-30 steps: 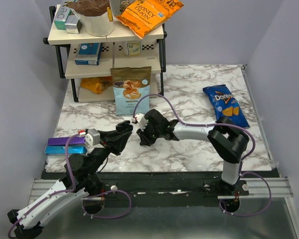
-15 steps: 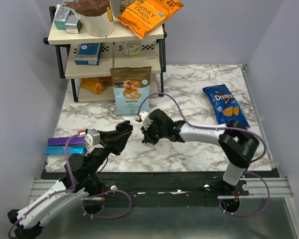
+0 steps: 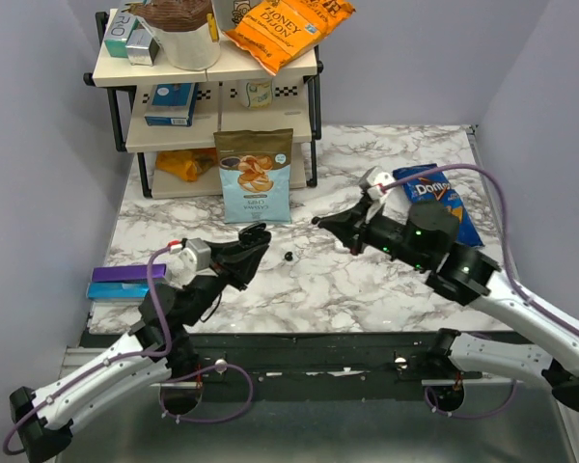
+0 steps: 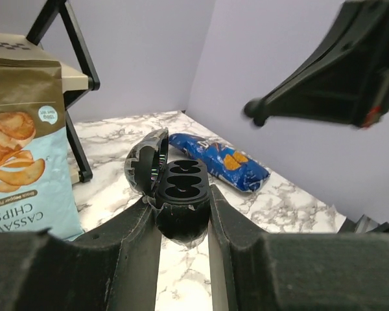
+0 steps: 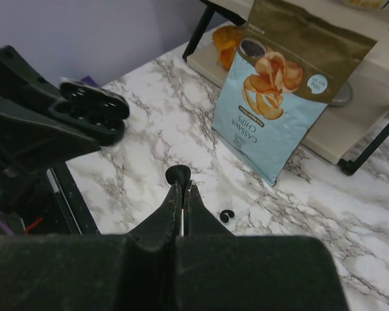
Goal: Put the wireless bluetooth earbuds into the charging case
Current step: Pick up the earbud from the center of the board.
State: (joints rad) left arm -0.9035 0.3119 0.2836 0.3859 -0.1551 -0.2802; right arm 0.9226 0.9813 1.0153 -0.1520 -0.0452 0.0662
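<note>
My left gripper [image 4: 181,208] is shut on the black charging case [image 4: 180,189], held above the table with its lid [image 4: 147,162] open and two empty sockets facing up. In the top view the left gripper [image 3: 250,240] and the case [image 3: 254,233] sit left of centre. My right gripper [image 5: 180,184] is shut on one small black earbud [image 5: 178,174], raised above the marble to the right of the case, with the right gripper [image 3: 319,221] pointing left. A second earbud [image 3: 289,256] lies loose on the table [image 3: 367,280] between the arms; the right wrist view also shows this earbud [image 5: 225,216].
A cassava chips bag [image 3: 255,176] stands behind the case, in front of a shelf rack [image 3: 207,92] loaded with snacks. A blue Doritos bag [image 3: 434,203] lies at the right. Purple and blue boxes [image 3: 125,282] lie at the table's left edge.
My right gripper has shut on an earbud at the table, then lifted and swung back to the right with it. My left arm has shifted slightly right with the case.
</note>
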